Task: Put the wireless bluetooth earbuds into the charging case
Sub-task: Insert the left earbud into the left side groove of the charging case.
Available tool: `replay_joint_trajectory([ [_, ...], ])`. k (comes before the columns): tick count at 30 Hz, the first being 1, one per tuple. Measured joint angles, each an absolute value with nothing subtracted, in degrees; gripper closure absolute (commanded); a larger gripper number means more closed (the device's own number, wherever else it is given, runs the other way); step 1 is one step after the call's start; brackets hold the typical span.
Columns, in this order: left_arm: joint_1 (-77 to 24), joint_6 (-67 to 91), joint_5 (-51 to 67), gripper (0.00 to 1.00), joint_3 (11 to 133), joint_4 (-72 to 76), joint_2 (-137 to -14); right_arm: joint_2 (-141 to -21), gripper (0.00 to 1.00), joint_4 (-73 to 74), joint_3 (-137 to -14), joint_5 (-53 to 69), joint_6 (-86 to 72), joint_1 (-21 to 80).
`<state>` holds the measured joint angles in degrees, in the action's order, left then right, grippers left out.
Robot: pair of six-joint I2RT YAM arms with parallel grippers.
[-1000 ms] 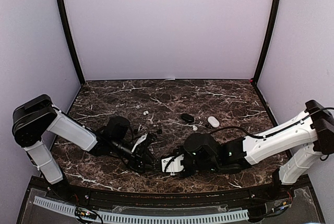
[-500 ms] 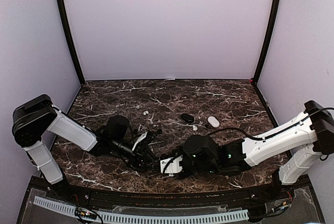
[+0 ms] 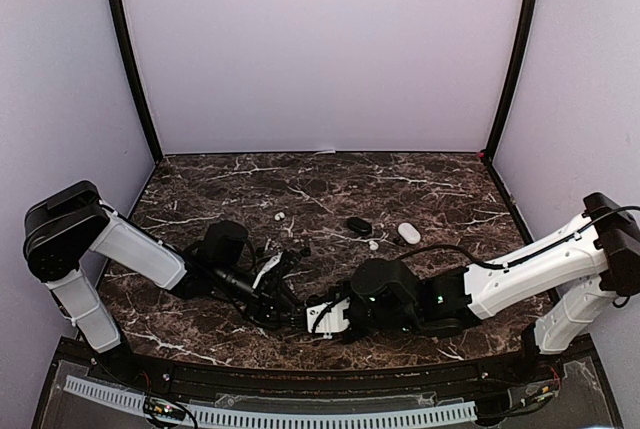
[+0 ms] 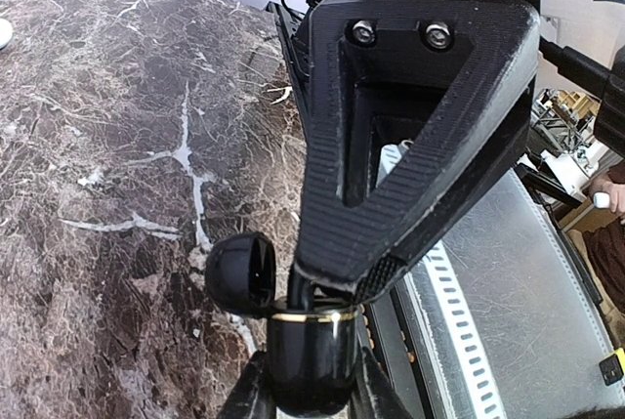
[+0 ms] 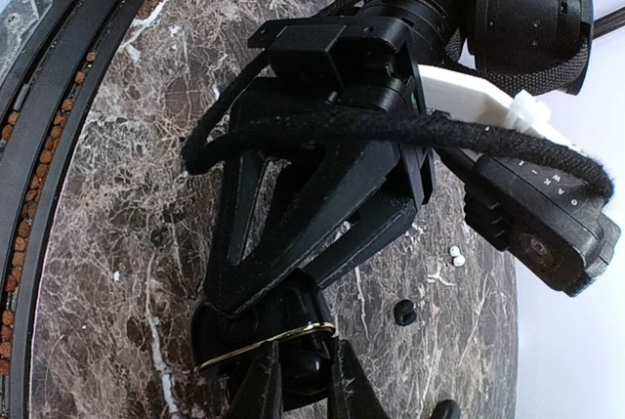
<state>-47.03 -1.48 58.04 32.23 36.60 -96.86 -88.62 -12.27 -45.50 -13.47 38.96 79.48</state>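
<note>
My left gripper (image 4: 311, 385) is shut on a black charging case (image 4: 311, 351) with a gold rim. It holds the case upright with the lid (image 4: 239, 274) swung open to the left. My right gripper (image 5: 303, 385) is shut on a black earbud (image 5: 305, 372), whose stem (image 4: 301, 292) reaches into the case mouth. In the top view both grippers meet near the table's front: the left (image 3: 285, 306) and the right (image 3: 313, 314). A loose black earbud (image 5: 403, 313) and two white earbuds (image 5: 455, 256) lie on the marble beyond.
A closed black case (image 3: 358, 224), a white case (image 3: 408, 233) and a white earbud (image 3: 373, 244) lie mid-table at the right. Another white earbud (image 3: 279, 216) lies further left. The table's front edge and a slotted rail (image 4: 459, 341) are close behind the held case.
My right gripper has barely moved, still holding the black earbud at the case in my left gripper. The left arm has barely shifted.
</note>
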Motion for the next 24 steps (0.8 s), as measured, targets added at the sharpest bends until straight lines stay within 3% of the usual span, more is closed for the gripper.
replay_joint_trajectory([
  [24, -47.11, -1.67, 60.18, 0.94, 32.23, 37.50, -96.86, -87.35, 0.56, -9.34, -45.52, -7.73, 40.53, 79.31],
])
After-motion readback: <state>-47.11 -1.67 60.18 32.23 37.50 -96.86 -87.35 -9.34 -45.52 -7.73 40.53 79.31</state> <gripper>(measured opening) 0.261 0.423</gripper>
